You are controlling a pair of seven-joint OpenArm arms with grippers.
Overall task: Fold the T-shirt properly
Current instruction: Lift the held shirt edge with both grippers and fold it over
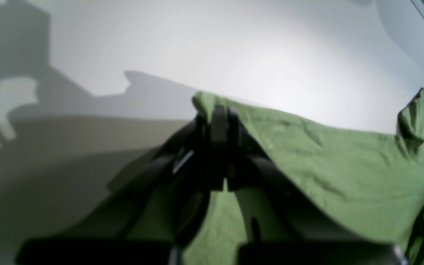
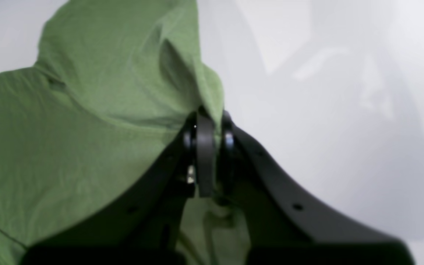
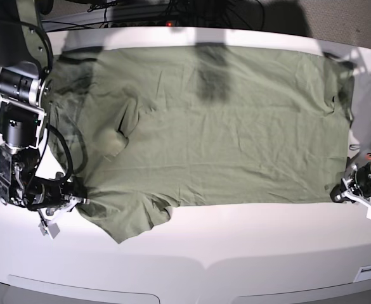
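The sage-green T-shirt [image 3: 223,133] lies across the white table, its far side folded in over the body, with its collar [image 3: 123,130] toward the left and its hem toward the right. My right gripper [image 3: 82,202] is at the shirt's near left edge by the sleeve. In the right wrist view this right gripper [image 2: 212,129] is shut on a raised peak of the T-shirt's [image 2: 68,129] fabric. At the near right hem corner, my left gripper [image 3: 335,194] is low on the table. The left wrist view shows my left gripper [image 1: 221,117] shut on a pinched fold of the T-shirt [image 1: 344,165].
The white table [image 3: 236,253] has a bare strip in front of the shirt, up to its curved front edge. Cables [image 3: 172,12] run along the back edge. The right arm's black body [image 3: 20,101] stands over the shirt's far left part.
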